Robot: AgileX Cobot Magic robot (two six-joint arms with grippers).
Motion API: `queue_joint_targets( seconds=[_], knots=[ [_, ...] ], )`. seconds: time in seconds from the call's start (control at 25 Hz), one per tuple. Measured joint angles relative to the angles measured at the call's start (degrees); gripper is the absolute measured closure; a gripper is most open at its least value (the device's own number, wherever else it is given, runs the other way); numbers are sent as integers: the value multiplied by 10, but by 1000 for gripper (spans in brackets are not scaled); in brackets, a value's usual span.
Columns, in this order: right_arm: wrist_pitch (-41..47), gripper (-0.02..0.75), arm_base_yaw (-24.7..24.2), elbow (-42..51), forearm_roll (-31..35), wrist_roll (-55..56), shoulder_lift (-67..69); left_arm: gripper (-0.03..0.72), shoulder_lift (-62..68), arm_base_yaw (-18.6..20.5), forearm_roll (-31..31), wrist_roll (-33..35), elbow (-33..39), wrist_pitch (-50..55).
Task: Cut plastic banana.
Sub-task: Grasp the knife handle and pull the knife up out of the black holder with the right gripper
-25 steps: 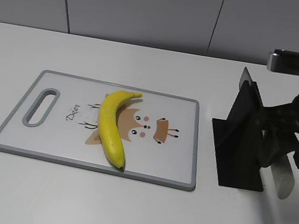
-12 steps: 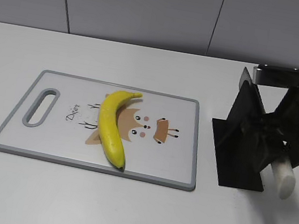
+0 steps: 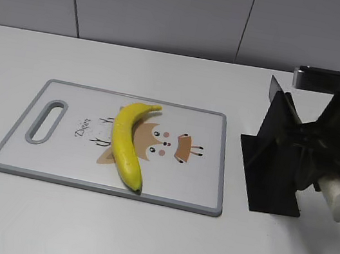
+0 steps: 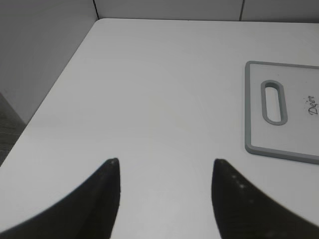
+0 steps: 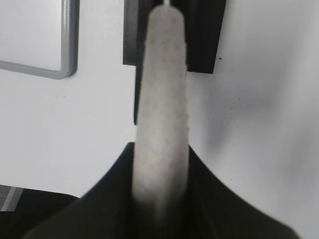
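**Knife in hand at the rack, banana waiting**

White tabletop [image 3: 138, 239] and grey wall panels frame your workspace. On the cutting board [image 3: 203, 201] the plastic banana [image 3: 127, 141] lies free, curved, dark tip toward the near edge, well apart from both arms. Your right gripper [image 5: 160, 199] has its fingers pinched on the pale knife handle [image 5: 162, 99], at the black knife rack [image 3: 275, 164] to the right of the board. The blade is mostly hidden by the rack and the arm, so you cannot tell how far it is seated. Your left gripper [image 4: 164, 172] hovers over bare table left of the board, fingers spread, holding nothing.

Watch the draw: if the blade binds in its slot, pulling could drag or tip the rack. The handle is round, so the knife could twist in your grip. The glossy banana is unheld and may roll or skid under the blade.
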Motion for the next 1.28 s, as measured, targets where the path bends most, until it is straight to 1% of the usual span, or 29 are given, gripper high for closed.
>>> queue_joint_targets(
  seconds=[0.52, 0.8, 0.92, 1.08, 1.16, 1.28],
  knots=[
    [3, 559, 0, 0, -8, -7, -102, 116, 0, 0, 0, 0, 0, 0],
    [4, 560, 0, 0, -7, -51, -142, 116, 0, 0, 0, 7, 0, -1],
    [1, 560, 0, -5, 9, -101, -142, 116, 6, 0, -2, 36, -3, -11],
    [-15, 560, 0, -35, 62, -215, -142, 116, 60, 0, -14, 71, -16, -73],
    [-24, 560, 0, -51, 96, -316, -142, 116, 102, 0, -37, 111, -20, -120],
    [-36, 560, 0, -64, 139, -474, -142, 116, 170, -5, -87, 169, -20, -181]
  ],
)
